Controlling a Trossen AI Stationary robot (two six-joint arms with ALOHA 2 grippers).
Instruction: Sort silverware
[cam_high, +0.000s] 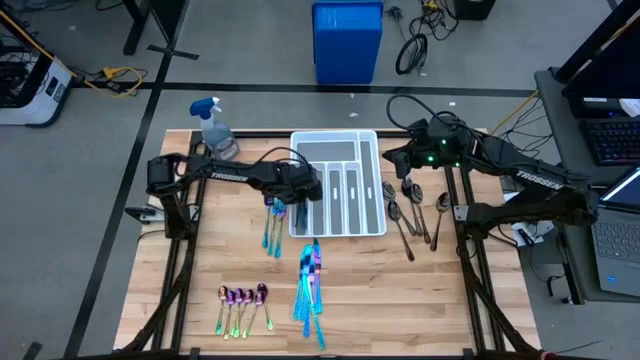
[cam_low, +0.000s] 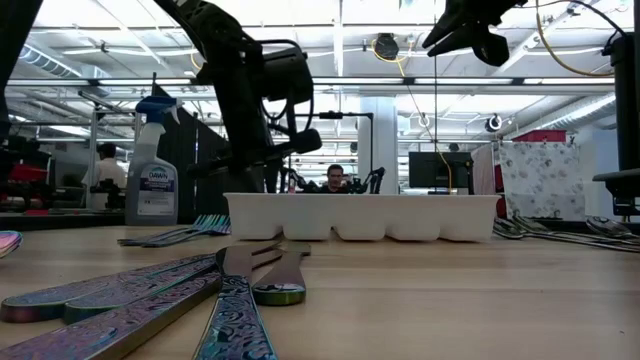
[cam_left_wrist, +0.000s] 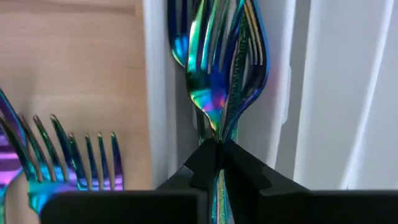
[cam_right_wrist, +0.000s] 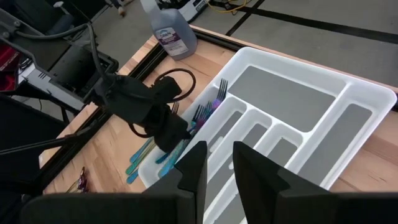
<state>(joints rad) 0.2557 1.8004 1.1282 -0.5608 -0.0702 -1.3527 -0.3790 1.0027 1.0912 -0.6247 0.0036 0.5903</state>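
My left gripper (cam_high: 297, 203) points down over the leftmost slot of the white tray (cam_high: 335, 135), shut on a blue-teal fork (cam_left_wrist: 214, 68). That fork lies in the slot alongside other forks (cam_right_wrist: 208, 109). More forks (cam_high: 272, 232) lie on the wood just left of the tray. Iridescent knives (cam_high: 310, 285) and small purple spoons (cam_high: 243, 300) lie toward the near edge, and dark spoons (cam_high: 410, 215) lie right of the tray. My right gripper (cam_right_wrist: 217, 171) hangs open, high above the tray's far right corner, with nothing between its fingers. My left gripper pinches the fork's neck (cam_left_wrist: 217, 144), just behind the tines, between its two fingertips. The fingers come from above, slanting steeply down. The fork's head lies in the tray's leftmost slot among the other forks; the handle is hidden behind the fingers.
A spray bottle (cam_high: 215, 128) stands at the table's far left corner. A blue bin (cam_high: 347, 40) sits on the floor beyond the far edge. Almost no bare wood lies between the tray and the knives. A person (cam_low: 335, 178) sits in the room behind the table.
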